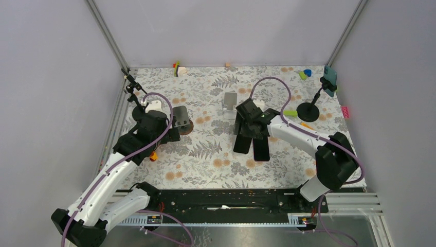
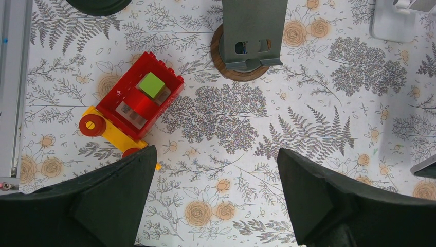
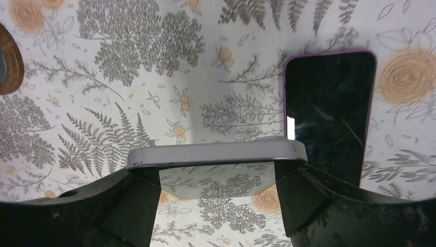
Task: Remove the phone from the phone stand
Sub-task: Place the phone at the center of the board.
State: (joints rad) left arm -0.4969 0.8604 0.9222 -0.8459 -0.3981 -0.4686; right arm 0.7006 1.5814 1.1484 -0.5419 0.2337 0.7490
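Note:
My right gripper (image 3: 216,172) is shut on a grey-edged phone (image 3: 216,153), one finger on each long side, its glossy face mirroring the floral mat. In the top view this phone (image 1: 242,141) hangs from the right gripper (image 1: 248,128), tilted down toward the mat. The silver phone stand (image 1: 231,105) stands just behind it with nothing on it. A second dark phone in a pink case (image 3: 329,110) lies flat on the mat beside the held one. My left gripper (image 2: 216,159) hovers open over bare mat, holding nothing.
A grey stand on a wooden coaster (image 2: 252,36) and a red and yellow toy truck (image 2: 134,100) sit ahead of the left gripper. A phone on a black round-based holder (image 1: 310,110) stands at the right. Small blocks lie along the back edge.

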